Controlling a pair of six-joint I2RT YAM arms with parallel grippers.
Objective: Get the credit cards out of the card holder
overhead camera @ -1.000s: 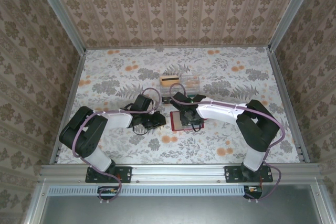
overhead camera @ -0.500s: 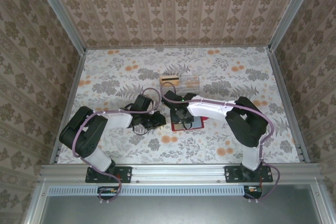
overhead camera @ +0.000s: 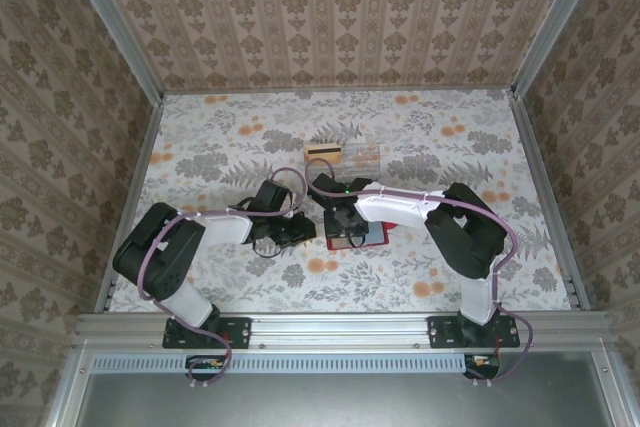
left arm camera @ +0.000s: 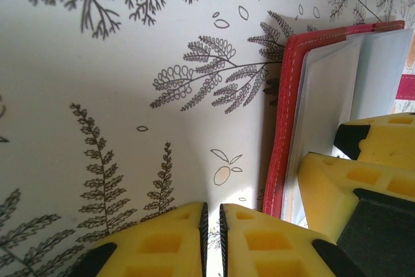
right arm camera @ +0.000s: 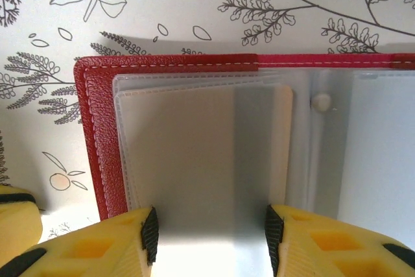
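patterned wallpaper walls (overhead camera: 330,17) stand around a table (overhead camera: 200,167) with a flowered top. near its middle lies the card holder (overhead camera: 376,236), open and face up, its long axis running left to right along the table's near edge. from above we see it as a small red patch half under the right gripper (overhead camera: 345,229). the right wrist view gives us what that one misses: a grained red leather rim with pale stitching, frosted clear sleeves (right arm camera: 382,147), a small round snap stud (right arm camera: 321,102) at the fold, and a whitish card (right arm camera: 194,154) with rounded corners inside the left sleeve. the right gripper hangs over that sleeve, its yellow jaws parted, the card showing between them ungripped. the left gripper (left arm camera: 213,215) sits just left of the card holder's red edge, jaws closed to a thin slit. beyond the card holder, a clear tray (overhead camera: 362,159) carries a tan card (overhead camera: 322,152) with a dark stripe.
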